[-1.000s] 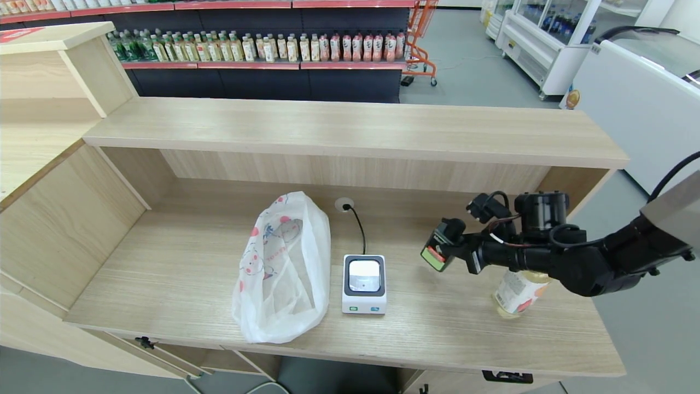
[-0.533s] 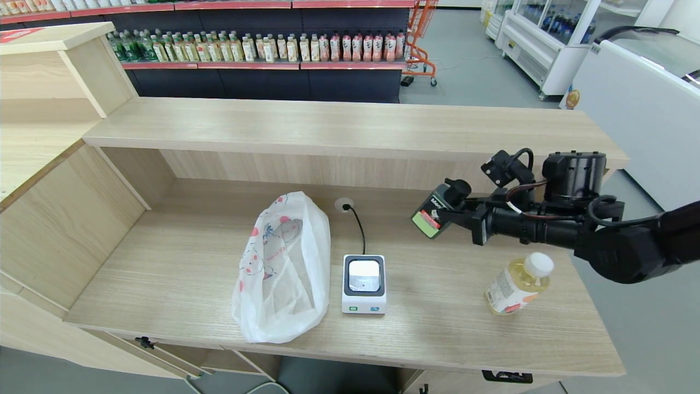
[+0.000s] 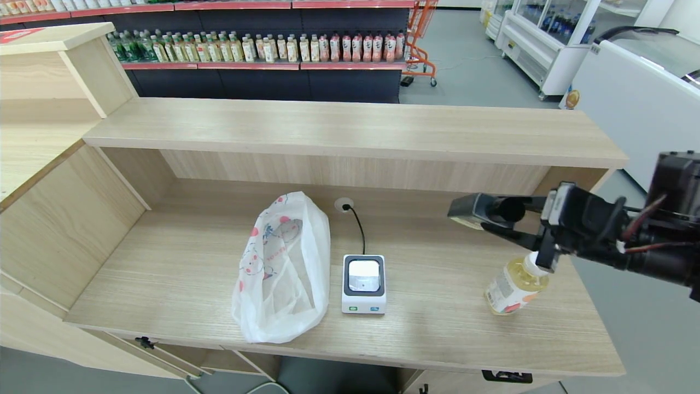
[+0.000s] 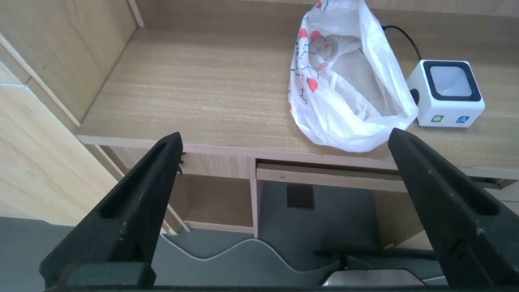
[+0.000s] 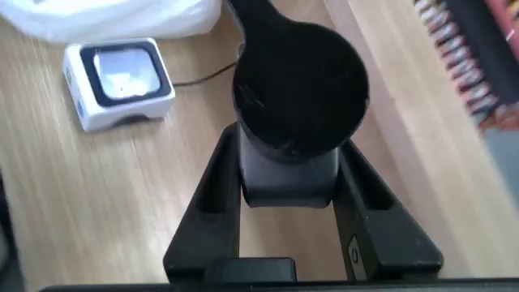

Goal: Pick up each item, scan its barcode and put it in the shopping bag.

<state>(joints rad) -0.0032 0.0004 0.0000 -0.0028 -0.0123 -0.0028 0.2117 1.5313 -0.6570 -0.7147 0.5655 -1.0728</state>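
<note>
Pale wood makes up the surface (image 3: 164,273), shut in by a side panel on the robot's left and by a back wall under a raised ledge (image 3: 350,131). Its front and right edges stand open.

The right hand (image 3: 495,219) hangs above the right end of the surface, near the back wall. Its fingers (image 5: 212,191) are clamped on either side of a small dark container (image 3: 465,209). The container is greyish with a round black end and a pale yellowish face underneath.

Just below the hand's wrist a bottle (image 3: 514,287) of yellow drink stands upright on the surface, its white cap partly hidden by the hand. To the hand's left, nearer the front edge, sits the white scanner (image 3: 364,283) with its window up. Its black cable (image 3: 358,224) runs back to a hole in the wood. A broad stretch of wood lies between scanner and bottle.

Just beside the scanner, on its far side from the hand, slumps the white shopping bag (image 3: 284,268) with red print.

The left hand (image 4: 284,139) hangs out past the front edge with its fingers spread wide, and the bag lies ahead of it.
</note>
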